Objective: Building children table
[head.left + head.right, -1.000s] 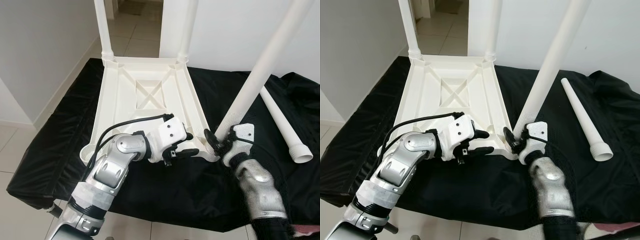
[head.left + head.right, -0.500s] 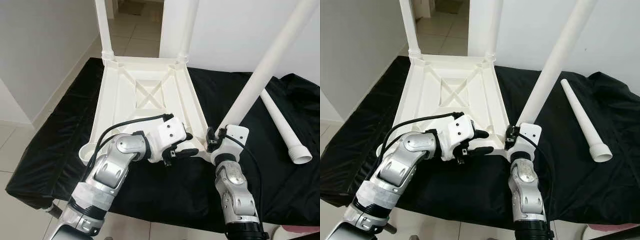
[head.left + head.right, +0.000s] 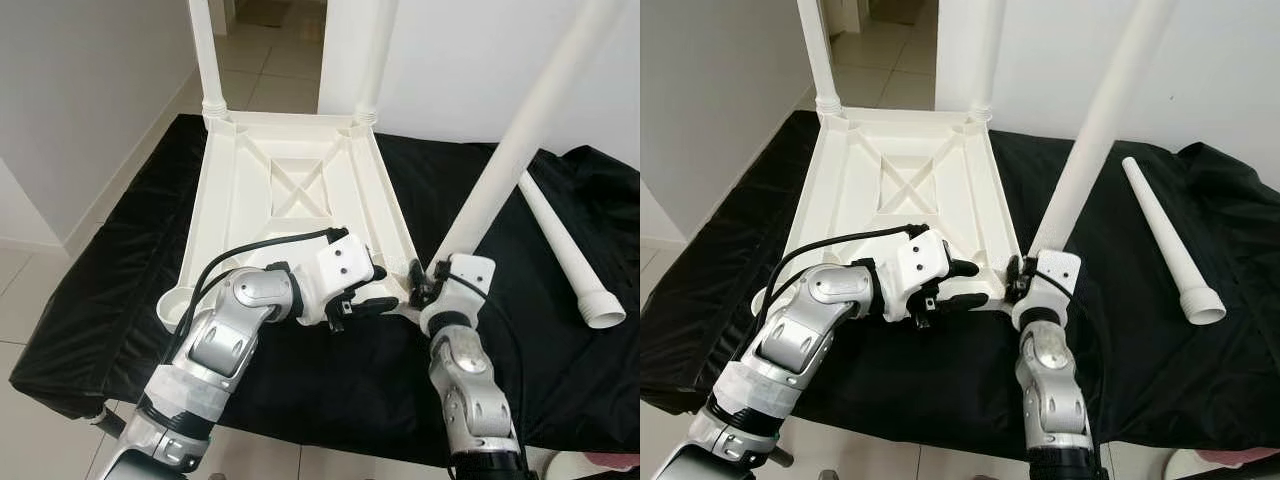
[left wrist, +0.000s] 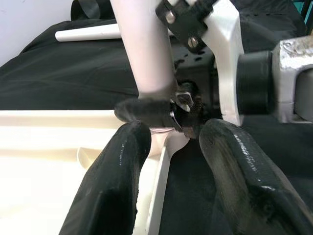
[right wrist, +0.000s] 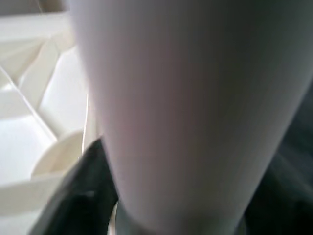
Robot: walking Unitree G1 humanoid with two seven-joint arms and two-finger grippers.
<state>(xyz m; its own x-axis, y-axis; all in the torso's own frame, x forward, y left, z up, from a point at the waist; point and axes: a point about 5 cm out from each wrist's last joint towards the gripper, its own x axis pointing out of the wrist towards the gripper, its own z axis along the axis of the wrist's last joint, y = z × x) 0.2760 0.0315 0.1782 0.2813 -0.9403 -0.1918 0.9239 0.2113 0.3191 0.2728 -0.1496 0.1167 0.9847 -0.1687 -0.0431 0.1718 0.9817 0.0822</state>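
At center frame, my right gripper (image 3: 424, 285) clamps a white leg (image 3: 505, 170) at the upturned tabletop's (image 3: 290, 190) near-right corner; my left gripper (image 3: 375, 290), fingers apart, straddles that edge beside it.

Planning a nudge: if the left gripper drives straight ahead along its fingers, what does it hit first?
Most likely the right gripper's fingers, right at the tabletop corner. The left gripper is open, pointing at them; depth is uncertain.

Three upright legs (image 3: 206, 50) cut off at top; right wrist view blurred.
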